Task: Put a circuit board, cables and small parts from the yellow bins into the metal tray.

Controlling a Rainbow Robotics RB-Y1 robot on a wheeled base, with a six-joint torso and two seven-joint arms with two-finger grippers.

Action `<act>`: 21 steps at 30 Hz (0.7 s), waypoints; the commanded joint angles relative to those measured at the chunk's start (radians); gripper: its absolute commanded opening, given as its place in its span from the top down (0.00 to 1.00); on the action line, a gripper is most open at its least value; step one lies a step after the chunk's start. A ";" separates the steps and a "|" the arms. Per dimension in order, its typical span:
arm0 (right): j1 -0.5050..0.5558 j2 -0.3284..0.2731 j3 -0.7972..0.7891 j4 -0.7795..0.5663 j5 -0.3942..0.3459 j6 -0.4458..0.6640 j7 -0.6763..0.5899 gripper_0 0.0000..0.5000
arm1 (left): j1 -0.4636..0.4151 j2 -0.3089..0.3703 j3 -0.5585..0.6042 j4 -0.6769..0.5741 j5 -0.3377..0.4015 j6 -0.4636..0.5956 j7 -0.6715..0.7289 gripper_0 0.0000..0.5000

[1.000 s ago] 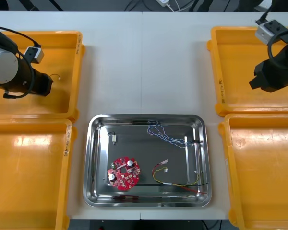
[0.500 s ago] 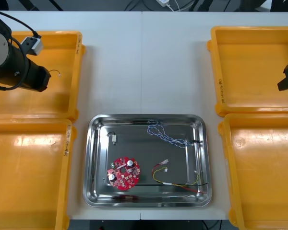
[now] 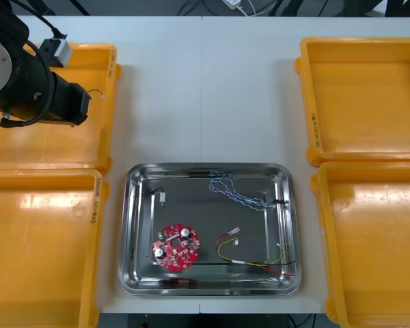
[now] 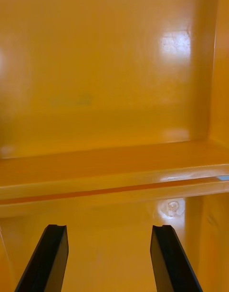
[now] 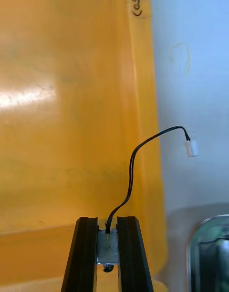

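Yellow far-left bin [image 3: 55,143] sits under the left tool [image 5: 108,223], which is clamped on a small metal part [image 5: 107,248] so its black cable [image 5: 138,163] trails free for carrying; the metal tray [image 3: 208,166] on the counter [image 3: 205,89] holds a circuit board [image 3: 177,247] and a blue and white cable [image 3: 236,191]; the right tool [image 4: 107,232] waits, parted, over a right bin [image 4: 114,82].

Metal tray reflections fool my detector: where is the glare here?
Front view: the metal tray mirrors dark bands; white patches on the near left yellow bin. Right wrist view: bright spots on the right yellow bins past the open right end effector. Left wrist view: a pale streak on the yellow bin by the left end effector gripping the small metal part with the black cable.
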 commanded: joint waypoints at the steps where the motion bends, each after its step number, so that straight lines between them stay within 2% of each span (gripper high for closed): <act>1: 0.009 -0.052 -0.031 0.013 0.007 -0.009 0.014 0.00 | -0.013 0.020 -0.011 -0.129 -0.004 0.036 0.095 1.00; 6: 0.015 -0.052 -0.031 0.015 -0.016 -0.029 0.023 0.00 | -0.013 -0.004 -0.062 -0.218 -0.037 0.054 0.198 1.00; 11: 0.015 -0.052 -0.050 0.013 -0.057 -0.029 0.024 0.00 | -0.016 -0.049 -0.157 -0.282 -0.119 0.060 0.305 1.00; 21: 0.036 -0.041 -0.053 -0.016 -0.050 -0.037 0.027 0.00 | -0.035 -0.151 -0.321 -0.295 -0.260 0.051 0.465 1.00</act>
